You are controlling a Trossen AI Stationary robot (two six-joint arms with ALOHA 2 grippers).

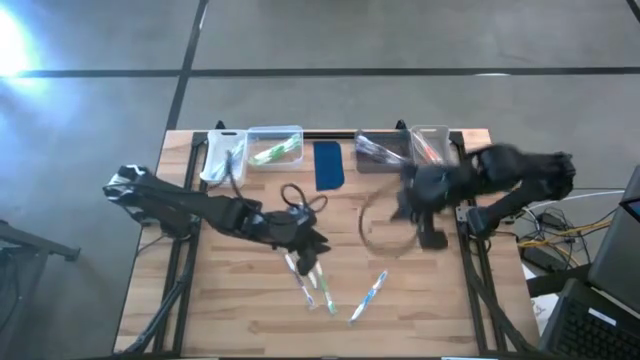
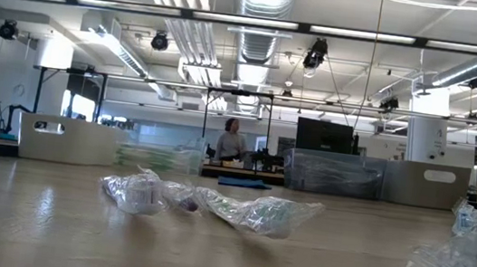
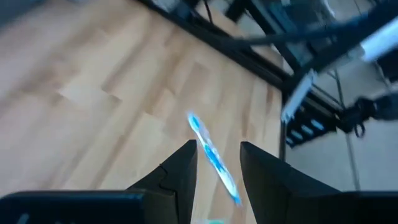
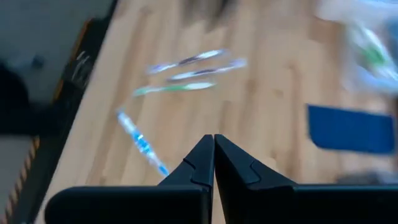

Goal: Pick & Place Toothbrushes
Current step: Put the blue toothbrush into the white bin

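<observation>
On a light wooden table (image 1: 240,310) seen from above, two dark robot arms reach in from either side. The left gripper (image 1: 312,243) sits near the middle of the table, well above a small cluster of wrapped toothbrushes (image 1: 310,285) lying loose on the wood. From the left wrist camera, its two dark fingers (image 3: 180,171) stand partly spread with a clear gap between them, and nothing is pinched there; a blue-and-white toothbrush (image 3: 213,158) lies on the table beyond, showing through that gap. The fingers do not touch the brushes underneath. The same blue-accented toothbrush (image 1: 368,297) lies apart from the cluster, nearer the front edge. The right gripper (image 1: 432,238) hovers over the right side of the table, its fingers (image 4: 200,163) pressed together and empty. Along the far edge stand clear bins: one (image 1: 275,148) holds green-accented brushes, another (image 1: 430,145) holds red-orange ones. A dark blue pad (image 1: 329,165) lies between them. From table height, crinkled clear wrappers (image 2: 256,213) rest on the wood.
</observation>
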